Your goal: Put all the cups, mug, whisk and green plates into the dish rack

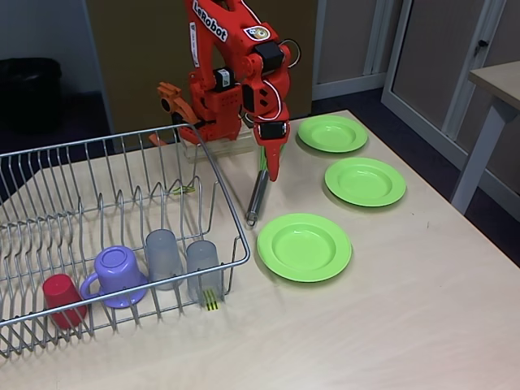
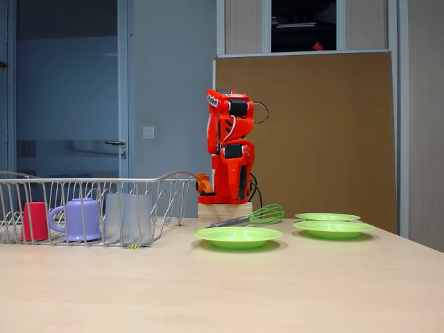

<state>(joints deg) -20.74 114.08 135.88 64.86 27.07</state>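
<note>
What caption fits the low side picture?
Red arm behind whisk, three green plates waiting, cups in rack.

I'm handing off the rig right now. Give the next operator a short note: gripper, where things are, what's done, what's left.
Gripper: pointing down over the whisk, which lies on the table; open or shut unclear.
Done: red cup, purple mug and two grey tumblers are in the dish rack.
Left: the whisk, plus three green plates on the table right of the rack in a fixed view.
</note>
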